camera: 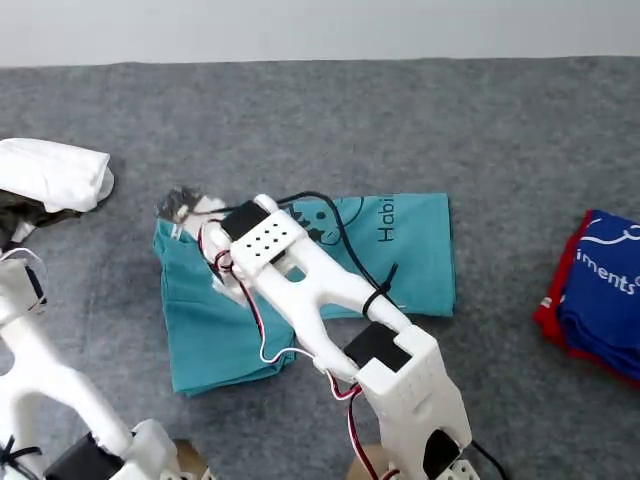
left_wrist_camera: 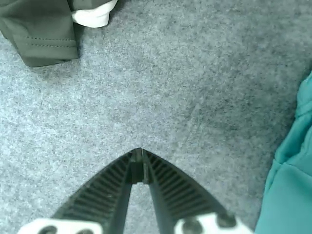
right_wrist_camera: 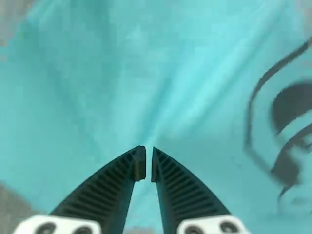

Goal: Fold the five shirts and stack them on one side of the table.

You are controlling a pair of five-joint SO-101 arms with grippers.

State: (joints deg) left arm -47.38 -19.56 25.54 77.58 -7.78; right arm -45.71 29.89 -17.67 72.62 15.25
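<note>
A teal shirt [camera: 400, 250] lies partly folded in the middle of the grey table, its printed half toward the right. My right gripper [right_wrist_camera: 145, 165] is at the shirt's far left corner [camera: 185, 208], fingers shut just above the teal cloth [right_wrist_camera: 146, 73], with nothing between the tips. My left gripper [left_wrist_camera: 141, 165] is shut on nothing and hovers over bare table, between the teal shirt's edge [left_wrist_camera: 290, 185] and a dark green shirt [left_wrist_camera: 41, 29]. A folded white shirt [camera: 55, 172] rests on the dark one [camera: 20, 215] at the left edge.
Folded blue [camera: 610, 280] and red [camera: 555, 300] shirts are stacked at the table's right edge. The left arm [camera: 50, 380] stands at the front left. The table's far strip [camera: 350, 110] is bare grey felt.
</note>
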